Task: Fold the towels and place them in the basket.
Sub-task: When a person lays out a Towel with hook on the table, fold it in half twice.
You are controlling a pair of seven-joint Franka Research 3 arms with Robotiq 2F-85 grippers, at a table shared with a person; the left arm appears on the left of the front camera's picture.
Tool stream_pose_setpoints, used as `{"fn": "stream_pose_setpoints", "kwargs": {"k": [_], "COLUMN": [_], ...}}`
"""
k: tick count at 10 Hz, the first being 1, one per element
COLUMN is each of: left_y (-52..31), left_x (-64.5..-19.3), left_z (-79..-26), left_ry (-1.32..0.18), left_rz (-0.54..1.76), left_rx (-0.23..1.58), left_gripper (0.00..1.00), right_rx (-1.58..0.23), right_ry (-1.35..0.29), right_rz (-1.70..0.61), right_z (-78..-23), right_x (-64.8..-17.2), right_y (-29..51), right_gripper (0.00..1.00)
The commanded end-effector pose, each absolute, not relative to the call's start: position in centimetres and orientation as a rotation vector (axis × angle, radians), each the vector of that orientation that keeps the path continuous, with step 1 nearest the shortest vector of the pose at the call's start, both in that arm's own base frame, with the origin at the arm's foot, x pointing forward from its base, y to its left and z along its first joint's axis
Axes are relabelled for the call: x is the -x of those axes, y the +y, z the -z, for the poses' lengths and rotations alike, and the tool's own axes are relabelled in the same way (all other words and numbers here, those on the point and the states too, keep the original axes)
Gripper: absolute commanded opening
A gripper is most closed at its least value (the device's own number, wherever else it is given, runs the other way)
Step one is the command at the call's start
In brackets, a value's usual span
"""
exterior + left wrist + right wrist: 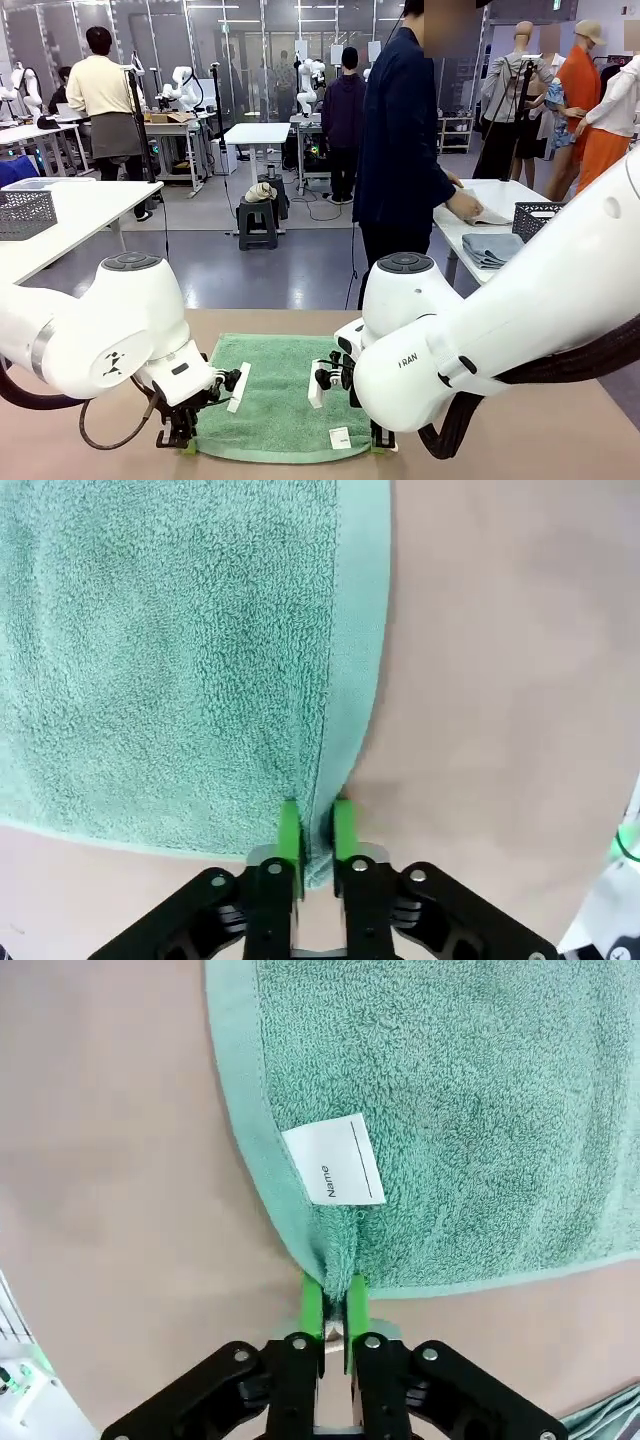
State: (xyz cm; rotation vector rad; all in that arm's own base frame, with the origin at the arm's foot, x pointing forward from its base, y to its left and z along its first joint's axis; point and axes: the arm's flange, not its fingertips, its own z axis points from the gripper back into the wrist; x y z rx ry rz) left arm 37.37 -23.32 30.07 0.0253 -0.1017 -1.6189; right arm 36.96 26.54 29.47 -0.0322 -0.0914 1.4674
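Observation:
A light-green towel (pixel 275 395) lies flat on the tan table (pixel 100 455) in front of me, its white tag (pixel 340 437) near the front right corner. My left gripper (pixel 185 441) is down at the towel's front left corner; in the left wrist view its green pads (pixel 290 830) pinch the towel's hem (pixel 345 680). My right gripper (pixel 380 443) is at the front right corner; in the right wrist view the pads (pixel 312 1305) are shut on the bunched corner of the towel (pixel 460 1110) just below the tag (pixel 335 1160). The basket is out of view.
A person in dark clothes (pixel 400 150) stands beyond the table's far edge, hands on cloths at a white side table (pixel 490 215) holding a dark basket (pixel 535 218). Another white table (pixel 60 215) stands at the left with a grey basket (pixel 25 213).

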Motion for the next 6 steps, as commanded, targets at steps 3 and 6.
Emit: {"fn": "stream_pose_setpoints", "kwargs": {"k": [3, 6], "left_y": [-23.4, -23.3], "left_x": [-37.9, -38.1], "left_z": [-30.3, -32.8], "left_ry": [-0.120, -0.168], "left_rz": [1.647, 1.620], "left_rx": [-0.034, -0.045], "left_gripper": [0.00, 0.00], "right_rx": [0.024, 0.030], "right_ry": [-0.062, -0.098], "right_rz": [-1.490, -1.483], "right_z": [-28.6, -30.3], "right_x": [-36.9, -37.6], "right_y": [26.5, 26.3], "right_gripper": [0.00, 0.00]}}
